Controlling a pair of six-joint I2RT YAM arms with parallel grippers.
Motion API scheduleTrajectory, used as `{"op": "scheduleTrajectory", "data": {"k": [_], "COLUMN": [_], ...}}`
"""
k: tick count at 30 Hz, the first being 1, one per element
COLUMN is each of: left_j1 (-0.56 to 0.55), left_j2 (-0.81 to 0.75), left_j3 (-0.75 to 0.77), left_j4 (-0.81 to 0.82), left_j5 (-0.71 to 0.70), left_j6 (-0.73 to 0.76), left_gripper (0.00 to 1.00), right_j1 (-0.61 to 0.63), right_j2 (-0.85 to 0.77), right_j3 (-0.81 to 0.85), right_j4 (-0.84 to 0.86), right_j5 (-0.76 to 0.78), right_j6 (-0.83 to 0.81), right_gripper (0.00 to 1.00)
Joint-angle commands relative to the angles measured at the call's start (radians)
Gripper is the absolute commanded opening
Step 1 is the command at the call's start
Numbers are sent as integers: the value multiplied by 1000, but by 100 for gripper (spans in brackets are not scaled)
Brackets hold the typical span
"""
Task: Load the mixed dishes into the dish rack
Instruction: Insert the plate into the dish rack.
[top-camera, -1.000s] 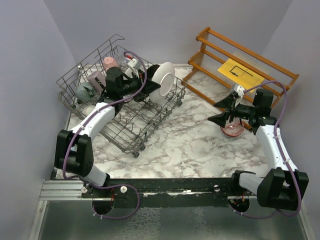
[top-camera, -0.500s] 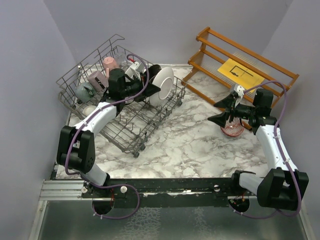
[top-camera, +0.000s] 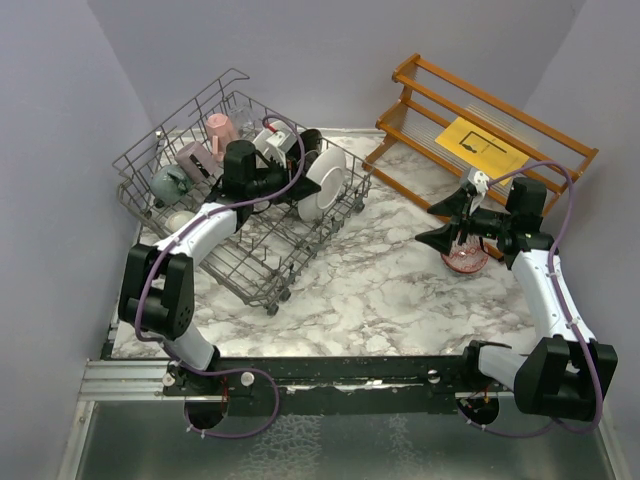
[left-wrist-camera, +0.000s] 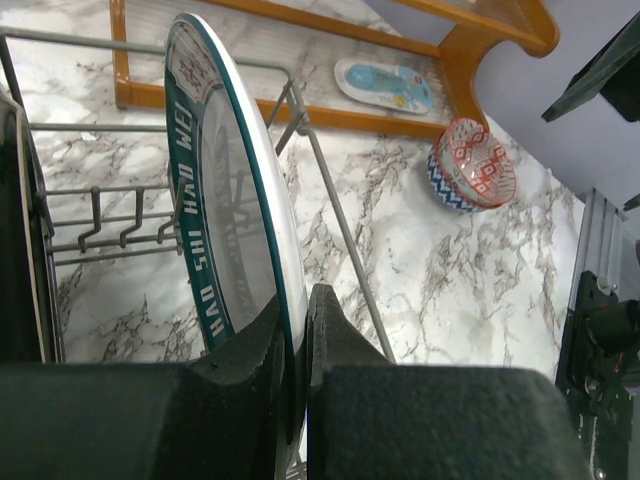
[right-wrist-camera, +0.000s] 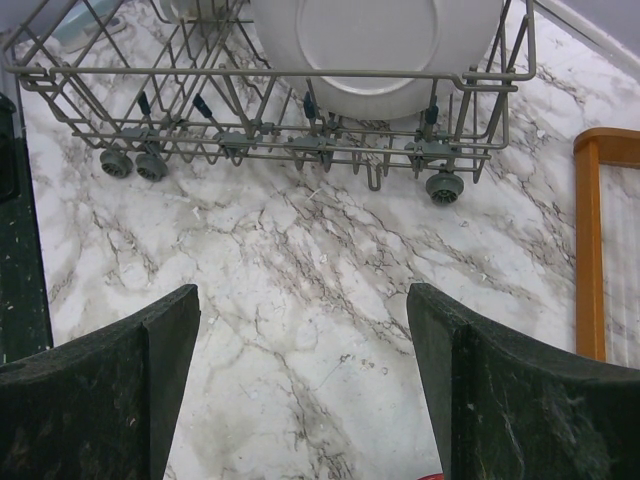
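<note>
The grey wire dish rack (top-camera: 262, 262) stands at the far left. My left gripper (top-camera: 303, 180) is shut on the rim of a plate (top-camera: 326, 182) that stands on edge in the rack's right end. In the left wrist view the plate (left-wrist-camera: 230, 200) has a dark teal rim with white letters, pinched between my fingertips (left-wrist-camera: 335, 320). A pink mug (top-camera: 218, 127), a mauve mug (top-camera: 190, 155) and a grey-teal mug (top-camera: 168, 183) sit in the rack's back left. My right gripper (top-camera: 446, 222) is open and empty, well above a red and blue patterned bowl (top-camera: 465, 260) on the table.
An orange-brown wooden shelf (top-camera: 520, 120) with a yellow paper sheet (top-camera: 480, 147) stands at the back right. The right wrist view shows the rack's wheeled side (right-wrist-camera: 250, 72) with the plate's white back (right-wrist-camera: 375, 50), and marble tabletop (right-wrist-camera: 300, 300) between my fingers.
My left gripper has lowered the plate deeper into the rack's right end. The right arm has not moved.
</note>
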Motion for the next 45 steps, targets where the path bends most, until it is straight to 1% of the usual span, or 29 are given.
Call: {"op": "scheduleTrajectory", "data": {"k": [1, 10, 11, 13, 17, 19, 20, 21, 22, 28, 30, 41, 45], "left_j1": [-2, -16, -16, -20, -24, -25, -25, -27, -27, -29, -30, -29, -27], "left_j2": [16, 38, 39, 39, 30, 25, 21, 16, 10, -58, -84, -242, -303], "left_j3": [33, 52, 55, 61, 59, 58, 58, 58, 57, 39, 25, -101, -158], "left_j4": [-13, -83, -90, -103, -110, -111, -110, -110, -110, -95, -78, 46, 113], "left_j5": [13, -18, -20, -28, -52, -59, -60, -64, -70, -112, -125, -171, -195], "left_j6": [78, 136, 141, 151, 161, 162, 161, 161, 160, 144, 133, 47, -1], "left_gripper": [0, 0, 1, 7, 23, 29, 31, 35, 37, 40, 44, 47, 54], "right_j1": [-1, -1, -1, -1, -1, -1, -2, -2, -2, -1, -2, -2, -1], "right_j2": [-3, -7, -7, -8, -8, -8, -7, -7, -7, -6, -6, -6, -6], "right_j3": [-3, -3, -3, -2, -3, -2, -2, -3, -4, -4, -3, -4, -4], "right_j4": [9, 7, 6, 5, 5, 5, 5, 5, 5, 5, 4, -1, -1], "right_j5": [16, 16, 16, 17, 18, 18, 19, 20, 19, 18, 18, 11, 8], "right_j6": [-16, -18, -19, -19, -19, -19, -19, -19, -19, -20, -22, -31, -31], "right_gripper": [84, 84, 84, 84, 84, 84, 84, 84, 84, 84, 84, 84, 84]}}
